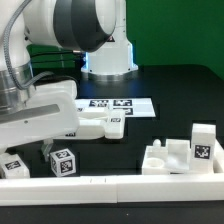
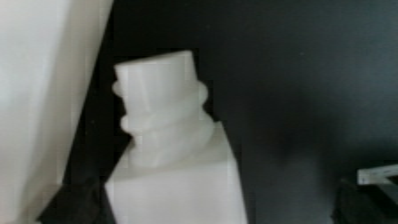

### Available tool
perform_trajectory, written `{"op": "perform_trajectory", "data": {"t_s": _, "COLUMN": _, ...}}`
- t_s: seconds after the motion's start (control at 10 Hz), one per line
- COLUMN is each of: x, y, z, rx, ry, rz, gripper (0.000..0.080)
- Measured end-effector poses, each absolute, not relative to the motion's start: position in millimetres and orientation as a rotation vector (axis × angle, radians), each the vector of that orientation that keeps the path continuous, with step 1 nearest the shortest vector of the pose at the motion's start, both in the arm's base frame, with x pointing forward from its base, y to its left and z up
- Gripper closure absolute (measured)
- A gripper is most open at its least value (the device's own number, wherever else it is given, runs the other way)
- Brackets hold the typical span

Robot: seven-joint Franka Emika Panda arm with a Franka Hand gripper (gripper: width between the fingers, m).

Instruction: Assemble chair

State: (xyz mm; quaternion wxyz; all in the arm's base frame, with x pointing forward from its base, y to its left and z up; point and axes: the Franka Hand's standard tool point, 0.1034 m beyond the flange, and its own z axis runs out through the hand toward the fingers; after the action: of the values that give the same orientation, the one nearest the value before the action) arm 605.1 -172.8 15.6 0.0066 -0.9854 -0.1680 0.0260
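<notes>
Where the arm reaches low across the exterior view's left, its gripper (image 1: 88,124) sits down near the worktop at lower left, well below the flat white chair slab (image 1: 110,122) that lies near the marker board (image 1: 118,103); whether the fingers are spread or pinching, I cannot tell; a tagged cube piece (image 1: 62,160) lies lower left on the dark worktop (image 1: 170,100); more chair pieces (image 1: 190,150) cluster lower right; the wrist view shows a white peg-like piece (image 2: 169,130) close up.

Behind: green backdrop (image 1: 175,30) across upper exterior view. Below: matte black tabletop (image 1: 185,95), evenly lit.
</notes>
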Motion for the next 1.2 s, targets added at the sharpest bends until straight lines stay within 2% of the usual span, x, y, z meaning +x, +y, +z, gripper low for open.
{"op": "perform_trajectory", "data": {"t_s": 0.1, "x": 605.1, "y": -173.0, "z": 15.7, "rx": -3.083, "ry": -0.525, "rz": 0.081, "gripper": 0.0416}}
{"op": "perform_trajectory", "data": {"t_s": 0.2, "x": 605.1, "y": -173.1, "z": 15.7, "rx": -3.083, "ry": -0.525, "rz": 0.081, "gripper": 0.0416}}
{"op": "perform_trajectory", "data": {"t_s": 0.3, "x": 605.1, "y": -173.3, "z": 15.7, "rx": -3.083, "ry": -0.525, "rz": 0.081, "gripper": 0.0518}}
{"op": "perform_trajectory", "data": {"t_s": 0.4, "x": 606.4, "y": -173.3, "z": 18.6, "rx": -3.094, "ry": -0.482, "rz": 0.081, "gripper": 0.0518}}
{"op": "perform_trajectory", "data": {"t_s": 0.7, "x": 600.9, "y": -158.7, "z": 61.9, "rx": -3.117, "ry": -0.149, "rz": 0.063, "gripper": 0.0517}}
{"op": "perform_trajectory", "data": {"t_s": 0.9, "x": 583.9, "y": -122.5, "z": 90.2, "rx": -3.086, "ry": 0.024, "rz": 0.056, "gripper": 0.0517}}
{"op": "perform_trajectory", "data": {"t_s": 1.1, "x": 569.2, "y": -59.1, "z": 106.1, "rx": -3.059, "ry": 0.171, "rz": 0.054, "gripper": 0.0515}}
{"op": "perform_trajectory", "data": {"t_s": 1.2, "x": 569.2, "y": -44.7, "z": 108.7, "rx": -3.056, "ry": 0.182, "rz": 0.054, "gripper": 0.0515}}
